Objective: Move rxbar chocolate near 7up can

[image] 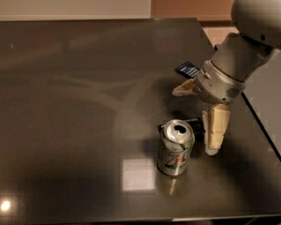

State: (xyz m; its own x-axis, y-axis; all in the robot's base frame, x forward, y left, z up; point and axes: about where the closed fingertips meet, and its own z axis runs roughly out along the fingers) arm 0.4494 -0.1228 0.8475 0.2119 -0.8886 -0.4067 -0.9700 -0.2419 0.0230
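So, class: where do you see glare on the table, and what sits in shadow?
Camera view: bright square glare beside the 7up can, a small hotspot bottom-left; the rxbar chocolate lies shadowed behind the can, below the open gripper.

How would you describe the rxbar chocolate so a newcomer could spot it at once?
On the dark table, find the 7up can near the front edge. Right beside it, under the open gripper, lies the rxbar chocolate: black, unlike the blue bar farther back.

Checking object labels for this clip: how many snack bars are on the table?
2. A blue bar lies far right, behind the gripper; the black rxbar lies just right of the can, between the open gripper's fingers. The arm could hide more.
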